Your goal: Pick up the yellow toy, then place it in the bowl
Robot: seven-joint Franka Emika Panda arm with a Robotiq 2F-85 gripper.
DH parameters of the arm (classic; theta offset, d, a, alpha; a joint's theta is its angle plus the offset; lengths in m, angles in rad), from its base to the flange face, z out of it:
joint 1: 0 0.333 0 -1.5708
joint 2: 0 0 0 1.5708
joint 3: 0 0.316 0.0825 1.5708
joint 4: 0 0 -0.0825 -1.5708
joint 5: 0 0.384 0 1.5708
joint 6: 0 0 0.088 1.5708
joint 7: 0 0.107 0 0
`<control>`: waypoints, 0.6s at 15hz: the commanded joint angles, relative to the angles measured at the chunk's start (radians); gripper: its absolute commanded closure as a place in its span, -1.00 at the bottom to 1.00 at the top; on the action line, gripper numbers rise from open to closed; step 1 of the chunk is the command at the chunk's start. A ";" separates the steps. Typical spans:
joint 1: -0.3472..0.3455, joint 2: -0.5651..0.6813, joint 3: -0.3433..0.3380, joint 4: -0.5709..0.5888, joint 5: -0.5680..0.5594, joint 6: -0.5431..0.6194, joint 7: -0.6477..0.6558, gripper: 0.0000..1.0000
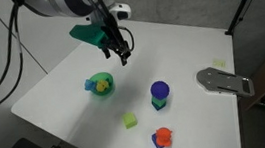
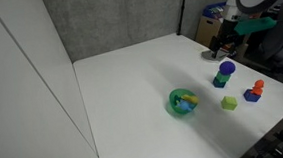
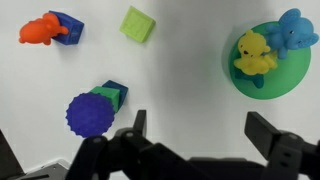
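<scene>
The yellow toy lies inside the green-and-teal bowl beside a blue toy. The bowl with the yellow toy also shows in both exterior views. My gripper is open and empty, raised above the white table and apart from the bowl. In the exterior views it hangs above and behind the bowl, and at the far side of the table.
A purple ball-shaped thing on a green base, a yellow-green cube and an orange-red toy on a blue block stand on the table. A grey metal plate lies at the table's edge.
</scene>
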 commanded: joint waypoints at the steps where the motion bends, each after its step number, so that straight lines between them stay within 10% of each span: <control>1: -0.051 -0.074 0.007 0.032 0.009 -0.126 -0.108 -1.00; 9: -0.111 -0.248 -0.001 0.046 0.013 -0.342 -0.317 -1.00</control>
